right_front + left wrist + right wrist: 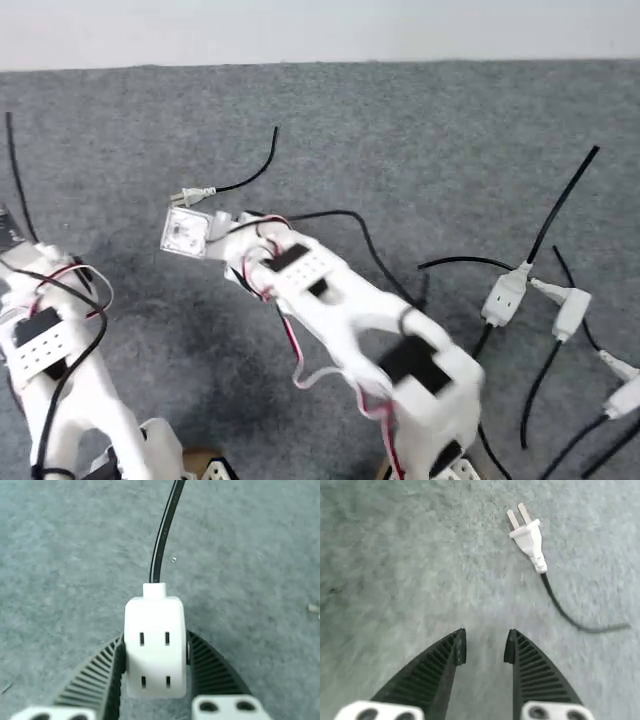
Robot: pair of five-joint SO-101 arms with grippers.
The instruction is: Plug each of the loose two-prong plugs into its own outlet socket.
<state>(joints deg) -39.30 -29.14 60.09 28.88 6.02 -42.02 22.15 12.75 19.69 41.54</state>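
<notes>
The left pincer (155, 642) is clenched on a white outlet socket (154, 612); the right pincer (485, 647) is released, empty.
A loose two-prong plug (527, 535) lies on the grey mat (395, 555) just beyond the right pincer, left of the mat's middle.

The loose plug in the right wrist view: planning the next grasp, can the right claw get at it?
Probably yes: the right claw is open and empty, the plug lies ahead of it, and bare carpet lies between them.

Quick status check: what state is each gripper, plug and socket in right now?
Left gripper: shut on outlet socket.
Outlet socket: held, all slots empty.
Right gripper: open, empty.
Two-prong plug: loose on carpet, unplugged.
Far socket: seems occupied.
</notes>
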